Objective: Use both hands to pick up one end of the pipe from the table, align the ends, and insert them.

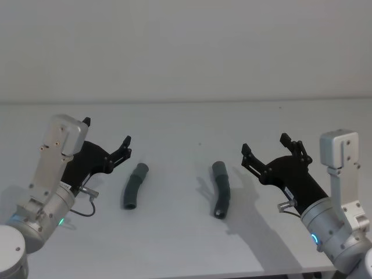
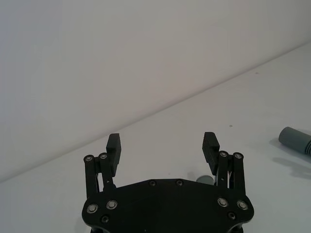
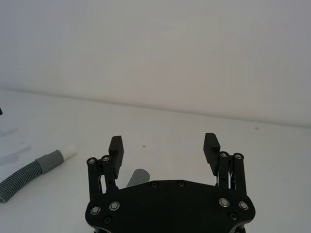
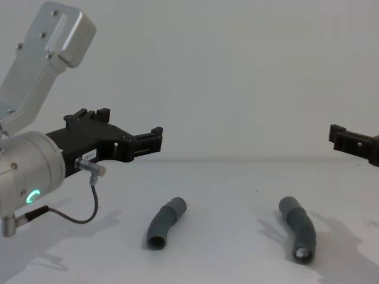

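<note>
Two dark grey bent pipe pieces lie apart on the white table. The left piece shows a grey cuff and a whitish tip in the right wrist view. The right piece lies with one end towards me, and its cuff shows at the edge of the left wrist view. My left gripper hovers open, left of and above the left piece. My right gripper hovers open just right of the right piece. Neither touches a pipe.
A plain pale wall rises behind the table's far edge. Bare table surface lies between the two pipe pieces and beyond them. A thin black cable hangs from the left wrist near the table.
</note>
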Robot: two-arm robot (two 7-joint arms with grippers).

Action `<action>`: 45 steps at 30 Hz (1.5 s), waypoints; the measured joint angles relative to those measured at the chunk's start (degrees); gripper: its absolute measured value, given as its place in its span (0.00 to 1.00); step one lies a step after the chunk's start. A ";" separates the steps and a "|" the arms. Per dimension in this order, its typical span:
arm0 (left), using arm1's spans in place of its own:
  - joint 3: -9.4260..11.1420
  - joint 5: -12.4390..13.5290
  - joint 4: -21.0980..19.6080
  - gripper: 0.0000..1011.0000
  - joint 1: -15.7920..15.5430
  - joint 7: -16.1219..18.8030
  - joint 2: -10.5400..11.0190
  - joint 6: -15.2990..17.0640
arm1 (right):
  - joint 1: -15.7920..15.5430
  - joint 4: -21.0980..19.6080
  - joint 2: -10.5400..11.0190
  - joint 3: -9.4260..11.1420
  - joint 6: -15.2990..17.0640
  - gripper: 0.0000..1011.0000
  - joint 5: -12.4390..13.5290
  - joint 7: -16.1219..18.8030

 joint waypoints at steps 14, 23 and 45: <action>0.00 0.00 0.00 0.99 0.00 0.00 0.00 0.00 | 0.00 0.00 0.00 0.00 0.00 0.99 0.00 0.00; 0.00 0.00 0.00 0.99 0.00 0.00 0.00 0.00 | 0.00 0.00 0.00 0.00 0.00 0.99 0.00 0.00; 0.00 0.00 0.00 0.99 0.00 0.00 0.00 0.00 | 0.00 0.00 0.00 0.00 0.00 0.99 0.00 0.00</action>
